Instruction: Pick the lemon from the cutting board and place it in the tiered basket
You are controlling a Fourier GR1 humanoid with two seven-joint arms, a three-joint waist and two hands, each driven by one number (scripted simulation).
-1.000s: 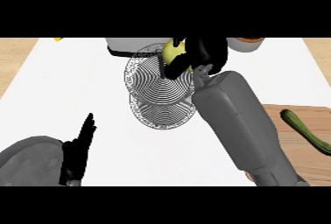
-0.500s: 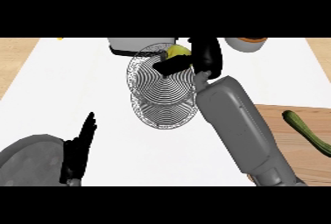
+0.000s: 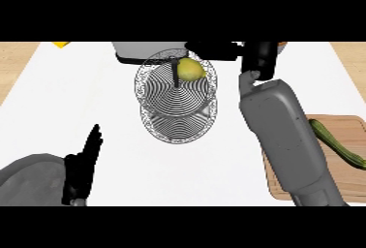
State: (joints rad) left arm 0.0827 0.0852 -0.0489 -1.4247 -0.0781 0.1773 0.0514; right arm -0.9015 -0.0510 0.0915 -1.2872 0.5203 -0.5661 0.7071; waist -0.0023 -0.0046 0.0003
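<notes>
The yellow lemon (image 3: 190, 69) lies in the upper tier of the black wire tiered basket (image 3: 174, 127), at the far middle of the white counter. My right hand (image 3: 258, 59) hovers just right of and behind the lemon. It is open, its fingers (image 3: 209, 50) stretched left over the basket's far rim, not curled round the fruit. The grey right forearm runs down the right side of the view. The wooden cutting board (image 3: 349, 125) shows at the right edge, partly hidden by that forearm. My left hand (image 3: 85, 160) rests open at the lower left, fingers straight.
A long green vegetable (image 3: 337, 143) lies on the cutting board. A grey container (image 3: 134, 51) stands behind the basket. A small yellow object (image 3: 61, 44) sits at the far left, and an orange-brown item (image 3: 282, 43) peeks from behind my right hand.
My right hand let go of the lemon, which now lies in the basket's upper tier. The hand opened and drew back to the right. The left hand stayed still.
</notes>
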